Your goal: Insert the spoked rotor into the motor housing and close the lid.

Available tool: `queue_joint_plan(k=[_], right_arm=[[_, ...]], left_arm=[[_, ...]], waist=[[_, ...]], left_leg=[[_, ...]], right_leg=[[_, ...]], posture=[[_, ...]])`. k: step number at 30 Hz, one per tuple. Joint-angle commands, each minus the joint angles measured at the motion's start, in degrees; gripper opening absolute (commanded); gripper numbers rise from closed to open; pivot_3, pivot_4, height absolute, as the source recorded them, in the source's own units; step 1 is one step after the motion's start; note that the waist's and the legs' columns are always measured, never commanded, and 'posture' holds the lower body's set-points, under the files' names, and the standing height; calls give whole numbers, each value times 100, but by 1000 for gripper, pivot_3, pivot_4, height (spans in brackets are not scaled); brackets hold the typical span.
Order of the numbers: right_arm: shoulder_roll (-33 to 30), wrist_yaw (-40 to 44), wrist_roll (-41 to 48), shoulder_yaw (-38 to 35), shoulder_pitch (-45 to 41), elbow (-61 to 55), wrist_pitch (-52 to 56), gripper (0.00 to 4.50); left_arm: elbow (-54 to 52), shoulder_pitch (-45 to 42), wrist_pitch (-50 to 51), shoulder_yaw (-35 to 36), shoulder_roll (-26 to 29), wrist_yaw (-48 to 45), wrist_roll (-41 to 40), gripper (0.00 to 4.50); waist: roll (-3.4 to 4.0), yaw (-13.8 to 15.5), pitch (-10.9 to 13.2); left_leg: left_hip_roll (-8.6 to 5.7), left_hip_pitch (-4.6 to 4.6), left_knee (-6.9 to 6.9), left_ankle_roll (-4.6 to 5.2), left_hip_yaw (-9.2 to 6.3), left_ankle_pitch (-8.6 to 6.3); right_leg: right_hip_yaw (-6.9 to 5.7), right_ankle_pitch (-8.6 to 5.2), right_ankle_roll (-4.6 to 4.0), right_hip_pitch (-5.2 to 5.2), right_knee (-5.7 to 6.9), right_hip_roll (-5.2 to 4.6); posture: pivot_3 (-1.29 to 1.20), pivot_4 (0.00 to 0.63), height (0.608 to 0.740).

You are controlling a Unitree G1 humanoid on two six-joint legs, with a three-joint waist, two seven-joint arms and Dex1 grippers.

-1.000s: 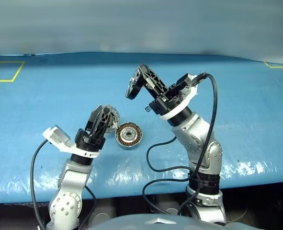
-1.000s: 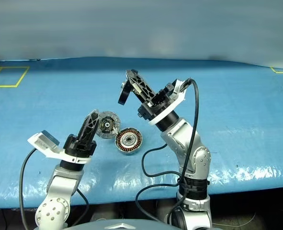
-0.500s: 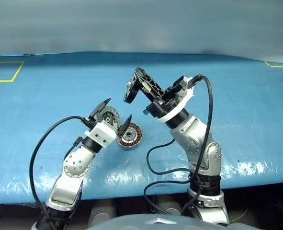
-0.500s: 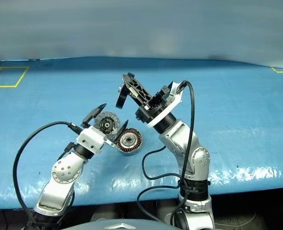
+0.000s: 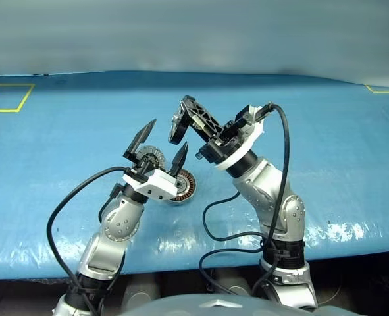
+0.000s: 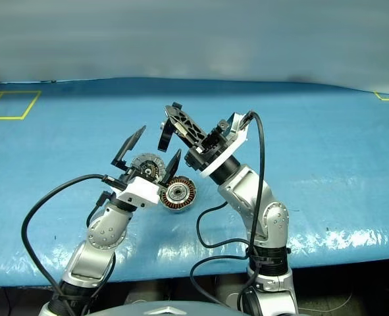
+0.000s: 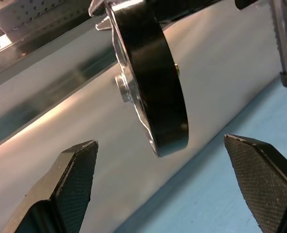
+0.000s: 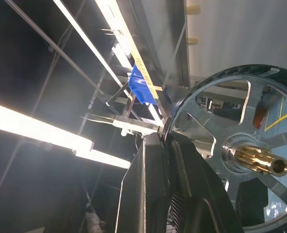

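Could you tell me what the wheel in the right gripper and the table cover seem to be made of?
The wheel looks like metal: dull silver spokes, a dark rim, and a shiny brass-coloured shaft at its hub. The table cover looks like thin blue plastic sheeting, wrinkled, with bright glare along its front edge, though coated fabric cannot be ruled out.

Spoked rotor aloft, on edge; copper-wound motor housing open on table, lid alongside.
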Motion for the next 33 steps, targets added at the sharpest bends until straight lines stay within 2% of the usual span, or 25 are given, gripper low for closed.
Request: queue_joint_plan(k=[1,13,26,33], right_arm=[[71,130,134,-63,-76,-43,-107,37],[296,99,134,-196,-165,77,-240,37],[373,53,134,-233,-184,46,-281,0],[135,264,-160,-141,-201,-37,-239,0]], left_arm=[[-362,-113,-176,111,-44,41,9,4500],[-336,-250,-316,59,-149,-20,13,4500],[-175,-254,-450,173,-139,-33,-10,375],[-211,-276,-396,276,-124,-29,2,375]], waist=[[0,-2,0],[0,-2,0],[0,2,0],[0,2,0]], left_leg=[[-1,0,1,0,0,0],[-6,-1,3,0,0,0],[-6,-1,4,0,0,0],[-6,0,4,0,0,0]], right_leg=[[0,0,0,0,0,0],[0,1,2,1,0,1],[-1,1,2,2,0,1],[-1,1,2,3,0,1]], posture=[[0,150,740],[0,150,740],[0,150,740],[0,150,740]])
